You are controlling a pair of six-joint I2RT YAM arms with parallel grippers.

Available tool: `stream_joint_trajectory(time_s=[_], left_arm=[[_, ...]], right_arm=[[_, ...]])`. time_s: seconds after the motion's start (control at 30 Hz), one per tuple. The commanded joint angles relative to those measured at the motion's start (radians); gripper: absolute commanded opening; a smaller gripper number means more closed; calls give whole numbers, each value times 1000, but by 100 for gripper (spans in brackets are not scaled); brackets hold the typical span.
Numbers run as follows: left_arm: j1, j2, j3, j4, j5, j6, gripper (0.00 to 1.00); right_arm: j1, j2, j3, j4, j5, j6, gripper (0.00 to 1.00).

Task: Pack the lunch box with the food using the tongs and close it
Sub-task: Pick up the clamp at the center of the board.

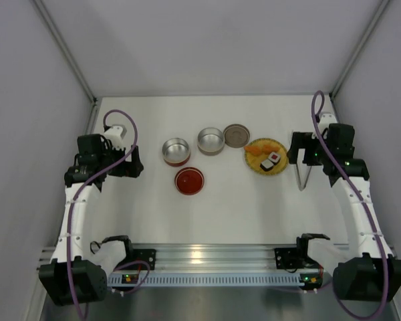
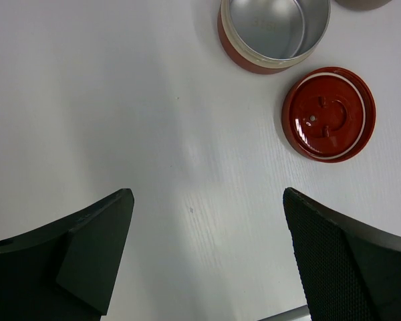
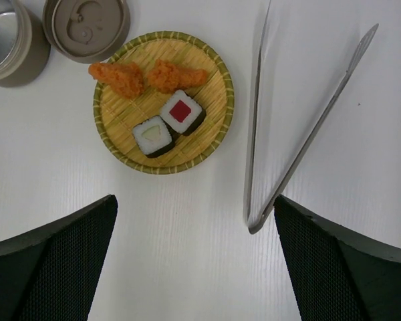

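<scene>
The lunch box lies in parts: a red-walled tin [image 1: 176,151] [image 2: 274,33], a grey tin [image 1: 210,140] [image 3: 3,40], a red lid [image 1: 189,180] [image 2: 329,114] and a grey-brown lid [image 1: 236,136] [image 3: 85,27]. The food sits on a woven plate [image 1: 265,155] [image 3: 97,107]: two orange chunks [image 3: 118,77] and two sushi rolls [image 3: 182,112]. The silver tongs [image 1: 303,175] [image 3: 311,134] lie flat just right of the plate. My right gripper [image 1: 295,150] [image 3: 195,200] hovers open between plate and tongs. Left of the red tin, my left gripper [image 1: 137,165] [image 2: 207,200] is open and holds nothing.
White walls close the table on the left, back and right. The arm bases and an aluminium rail [image 1: 207,257] run along the near edge. A purple cable [image 1: 120,120] loops above the left wrist.
</scene>
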Motion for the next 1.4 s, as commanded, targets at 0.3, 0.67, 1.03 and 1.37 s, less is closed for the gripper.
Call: stream_joint_trajectory(time_s=[0.3,0.67,1.03,1.37], left_arm=[[5,-4,51,1,-25,-12,98],[5,24,52,13,-5,5,98],[5,59,66,19,30,30,98],[5,62,32,39,39,43,98]], right_arm=[[-36,90,12,-70,94,61,100],[-76,335,37,-85,172,50,99],[-108,543,75,-71,232,95,100],[-111,679,135,27,243,135,97]])
